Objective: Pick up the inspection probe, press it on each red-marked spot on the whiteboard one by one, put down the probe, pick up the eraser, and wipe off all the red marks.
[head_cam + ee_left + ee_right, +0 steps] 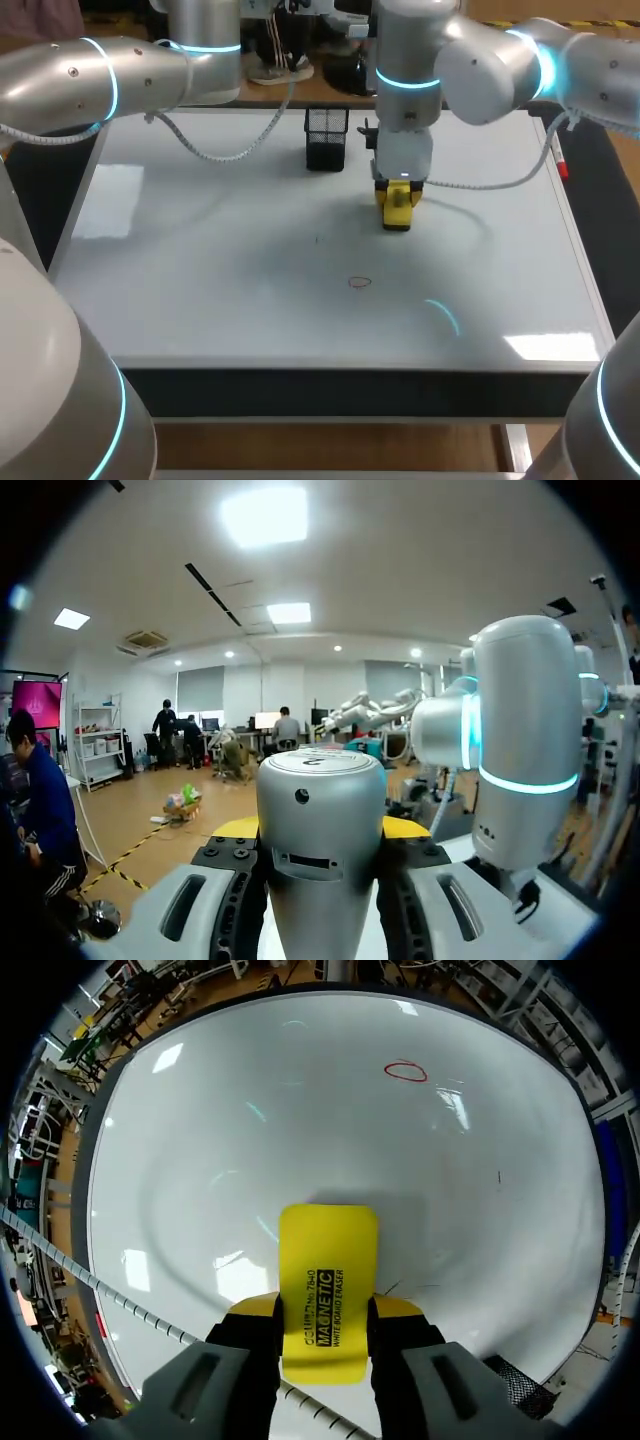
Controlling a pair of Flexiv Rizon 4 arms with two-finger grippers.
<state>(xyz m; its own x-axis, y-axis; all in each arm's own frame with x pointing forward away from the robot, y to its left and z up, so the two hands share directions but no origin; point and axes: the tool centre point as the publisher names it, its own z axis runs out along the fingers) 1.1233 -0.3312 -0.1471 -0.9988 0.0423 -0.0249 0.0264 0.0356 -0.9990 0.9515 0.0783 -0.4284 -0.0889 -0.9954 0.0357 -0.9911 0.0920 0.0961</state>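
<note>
Holding the eraser [328, 1250] pinched between both fingers, my right gripper [328, 1306] sits mid-width near the whiteboard's [200, 250] far edge. The one red mark [360, 283] I can see lies well apart towards the near edge, roughly along the eraser's long axis, with bare board between. A mesh holder [326, 137] stands nearby at the far edge. My left arm [100, 75] is farther off.

Glossy whiteboard [200, 280] — smooth plastic eraser [328, 1280] — wire-mesh basket [326, 135]

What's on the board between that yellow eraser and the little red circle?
Nothing: the right wrist view shows only bare whiteboard between the eraser and the red circle.
</note>
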